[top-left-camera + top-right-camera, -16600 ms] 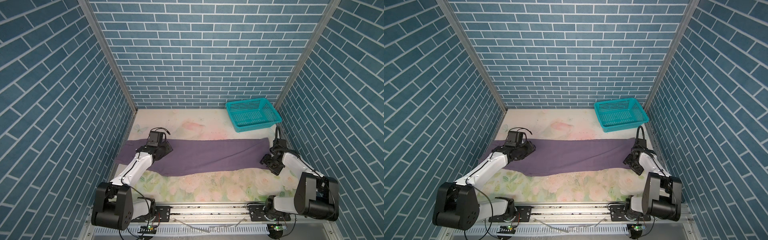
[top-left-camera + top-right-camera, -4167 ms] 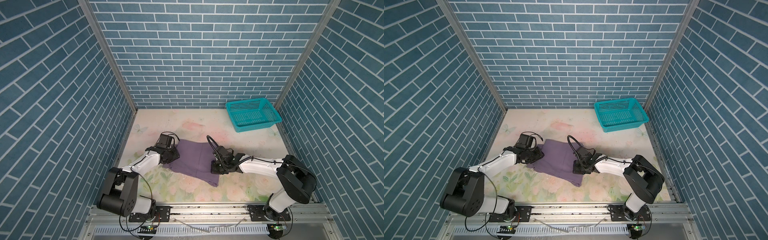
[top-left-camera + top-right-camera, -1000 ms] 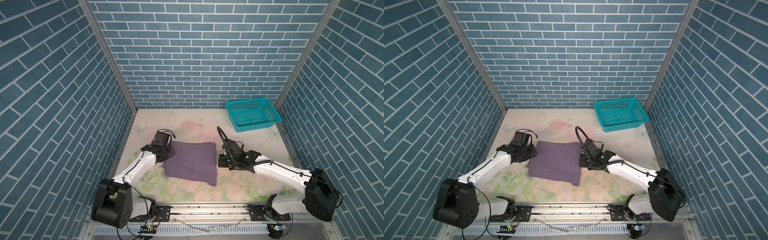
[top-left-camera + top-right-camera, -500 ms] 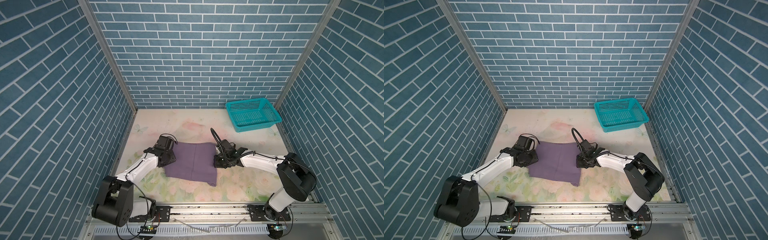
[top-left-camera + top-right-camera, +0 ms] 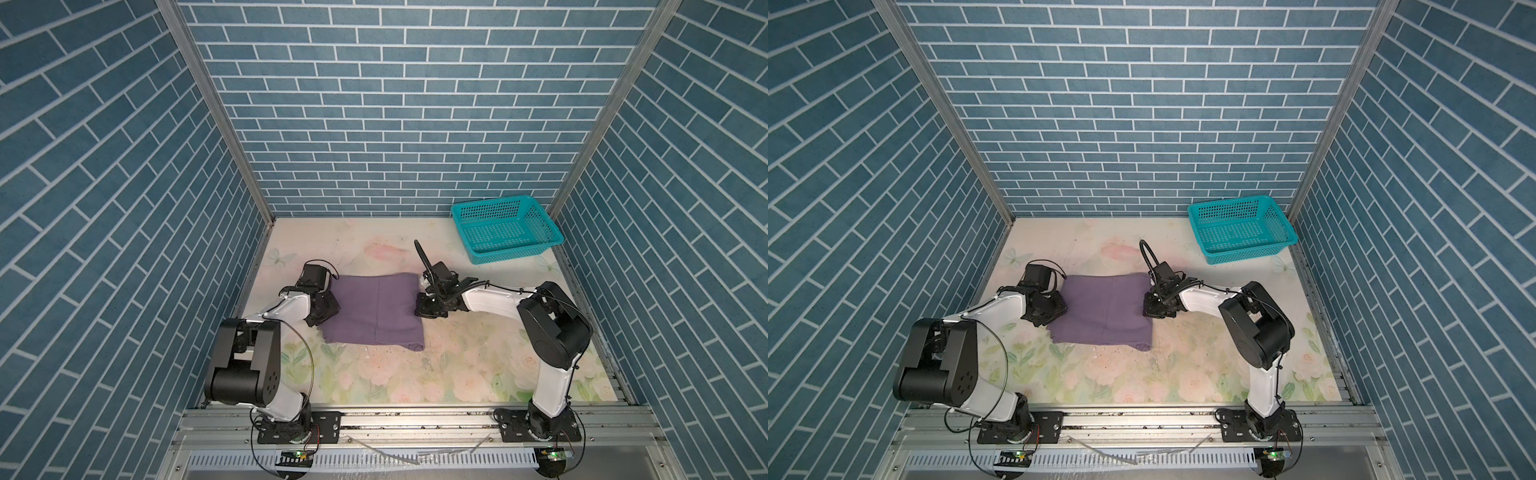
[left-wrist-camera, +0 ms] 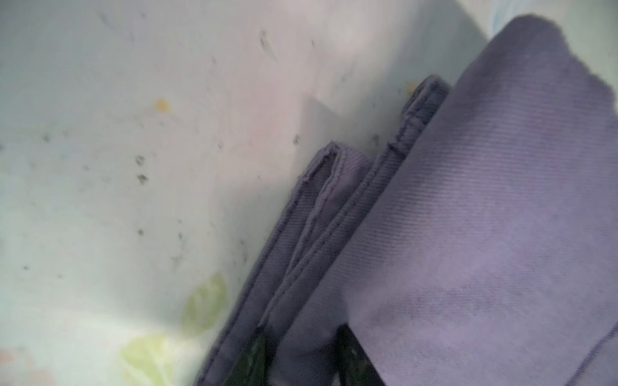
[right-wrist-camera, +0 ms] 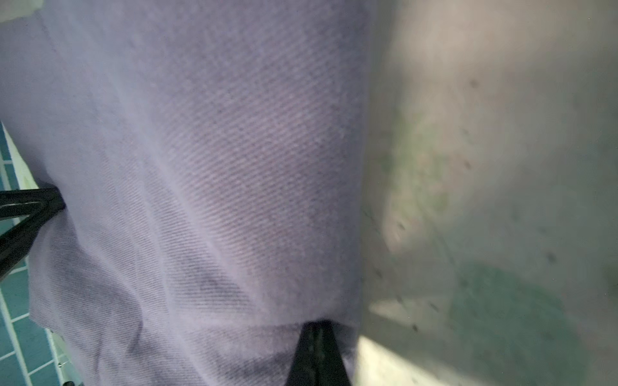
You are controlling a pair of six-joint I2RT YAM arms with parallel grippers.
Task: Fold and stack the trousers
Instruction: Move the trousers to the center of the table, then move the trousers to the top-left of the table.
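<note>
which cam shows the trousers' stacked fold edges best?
Left wrist: the trousers are close up, with hems and separate layers clearly visible. In both top views the whole folded rectangle shows, but the layers are too small to tell. Right wrist shows only plain cloth.

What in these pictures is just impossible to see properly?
- Top views: fingertips of the left gripper and right gripper hide under their own wrists.
- Left wrist view: the fingers are cut off by the frame edge; whether they pinch the trousers is unclear.
- Right wrist view: the trousers fill over half; the table is blurred; the basket is out of frame.
- Top views: the trousers' lower layers lie under the top fold.
</note>
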